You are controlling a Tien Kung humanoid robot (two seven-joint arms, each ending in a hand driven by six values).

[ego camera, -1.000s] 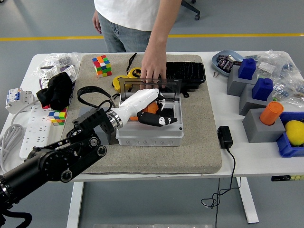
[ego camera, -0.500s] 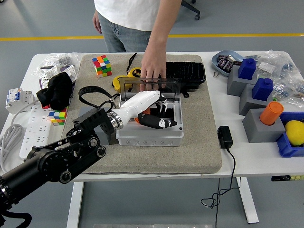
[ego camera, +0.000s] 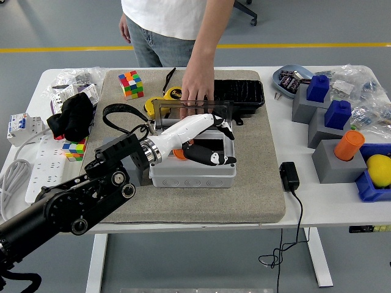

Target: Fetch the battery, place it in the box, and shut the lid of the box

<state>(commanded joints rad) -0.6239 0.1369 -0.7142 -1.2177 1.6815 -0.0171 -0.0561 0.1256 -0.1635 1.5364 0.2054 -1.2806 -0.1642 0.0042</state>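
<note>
A light grey box (ego camera: 192,177) sits on the grey mat at the table's middle, its clear lid (ego camera: 183,111) standing upright at the back. A person's hand (ego camera: 197,85) rests on the lid's top edge. My left hand (ego camera: 220,141), white with black fingertips, reaches over the open box with fingers spread, the upper fingers near the lid's right end and the thumb low over the box's inside. A small orange battery (ego camera: 178,154) shows under my palm at the box's left side, mostly hidden. The right arm is out of view.
A black tray (ego camera: 241,91) lies behind the box, next to a yellow tape measure (ego camera: 160,101) and a colour cube (ego camera: 131,83). A black adapter (ego camera: 288,175) and cable lie to the right. Grey blocks (ego camera: 335,163) stand far right, a power strip (ego camera: 38,174) far left.
My left hand has opened and stretched up and to the right, toward the lid. The orange battery left my fingers and now sits low in the box. The person's hand stayed on the lid.
</note>
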